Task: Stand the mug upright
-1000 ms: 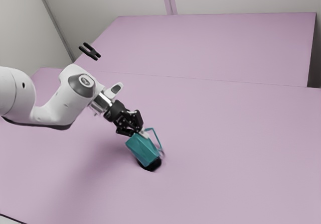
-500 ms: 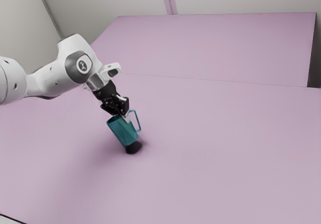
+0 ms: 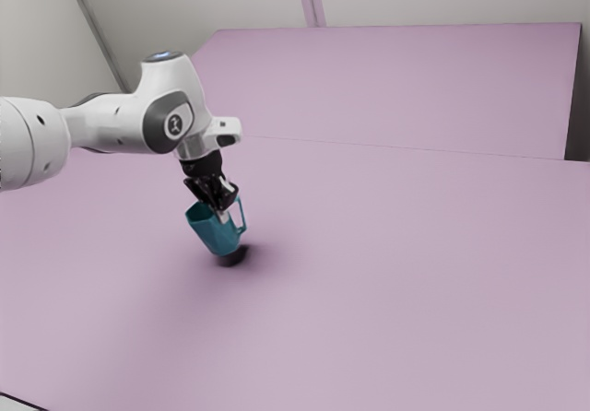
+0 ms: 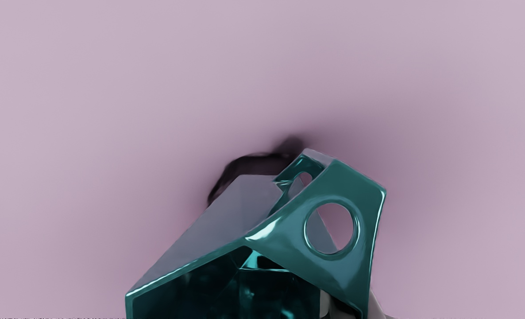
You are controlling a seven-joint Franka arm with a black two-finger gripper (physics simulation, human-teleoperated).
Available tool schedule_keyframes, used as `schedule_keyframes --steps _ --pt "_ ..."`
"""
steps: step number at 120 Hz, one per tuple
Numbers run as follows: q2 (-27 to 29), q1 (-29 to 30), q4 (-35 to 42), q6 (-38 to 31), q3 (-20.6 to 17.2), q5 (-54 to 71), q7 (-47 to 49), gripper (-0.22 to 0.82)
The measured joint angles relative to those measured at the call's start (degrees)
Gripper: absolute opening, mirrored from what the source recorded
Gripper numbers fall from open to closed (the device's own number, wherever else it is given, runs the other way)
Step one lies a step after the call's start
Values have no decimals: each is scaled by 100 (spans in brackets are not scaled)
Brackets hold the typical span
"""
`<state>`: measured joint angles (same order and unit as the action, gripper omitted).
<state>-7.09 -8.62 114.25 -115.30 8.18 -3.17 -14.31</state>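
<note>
right now i'm gripping the teal mug [image 3: 214,233] at its rim beside the handle [image 3: 244,216], my pincer [image 3: 222,216] pressing from both sides, one fingertip inside, one outside, standing slightly apart. the mug is tilting, its mouth leaning toward the exterior view's left, and a dark shadow is lying on the table [image 3: 387,273] beneath it.

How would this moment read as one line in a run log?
task: set teal mug upright | gripper: shut on it near handle | pose: tilted, mouth angled up | status: not yet upright
</note>
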Motion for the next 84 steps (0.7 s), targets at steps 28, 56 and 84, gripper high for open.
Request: schedule_keyframes --steps 28,56,84 --pt "-206 -19 17 24 0 239 90 -18" --pt "-252 -7 20 37 0 262 156 -4" --pt "-86 1 -5 123 32 264 179 38"
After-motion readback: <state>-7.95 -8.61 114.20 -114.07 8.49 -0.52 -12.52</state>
